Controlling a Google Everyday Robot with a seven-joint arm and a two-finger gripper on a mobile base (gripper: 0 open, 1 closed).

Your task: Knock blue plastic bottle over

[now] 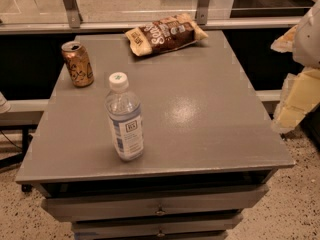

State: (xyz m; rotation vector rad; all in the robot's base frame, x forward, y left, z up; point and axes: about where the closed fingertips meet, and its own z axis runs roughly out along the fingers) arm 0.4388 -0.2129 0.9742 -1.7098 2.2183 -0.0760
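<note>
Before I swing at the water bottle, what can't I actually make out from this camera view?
- The gripper, camera view: at the right frame edge beside the table, apart from the upright blue plastic bottle; mostly cut off by that edge.
- The label print on the bottle: too small to read.
- Water level in the bottle: unclear behind the label.
- The drawers under the table: the lowest is cut off by the bottom edge.

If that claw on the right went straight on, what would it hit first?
Probably nothing soon: the gripper hangs beyond the table's right edge, seemingly pointing down past it; the blue plastic bottle stands off that line.
</note>
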